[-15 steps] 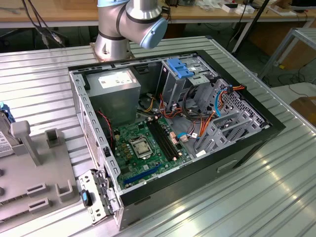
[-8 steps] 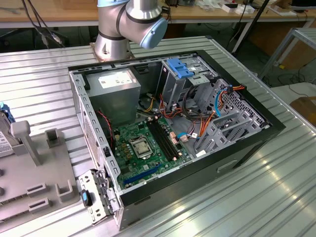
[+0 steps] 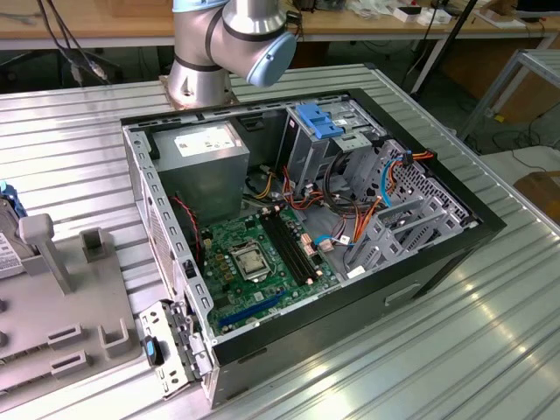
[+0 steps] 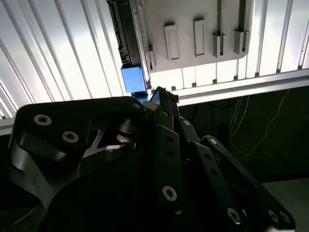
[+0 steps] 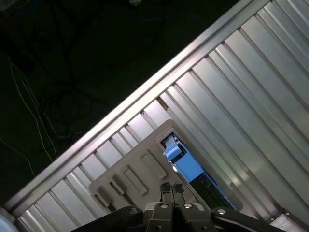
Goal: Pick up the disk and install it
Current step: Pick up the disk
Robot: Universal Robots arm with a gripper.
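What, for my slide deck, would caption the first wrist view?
Gripper, jaws shut, poised over the blue-railed disk at the edge of a grey fixture on the ribbed metal table.

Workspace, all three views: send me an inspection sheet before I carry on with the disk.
Surface: ribbed aluminium table carrying an open computer case and a grey fixture tray.
Job's things: disk with blue rails sits at the tray's edge, not yet picked up. The drive cage with a blue latch is inside the case.
Clutter: nothing seen.
Gripper: gripper shut, holding nothing, pointed at the tray close to the disk's blue rail.
Cables: orange, red and blue leads loose inside the case; thin cables hang beyond the table edge.
Surroundings: robot base behind the case; wooden benches beyond.
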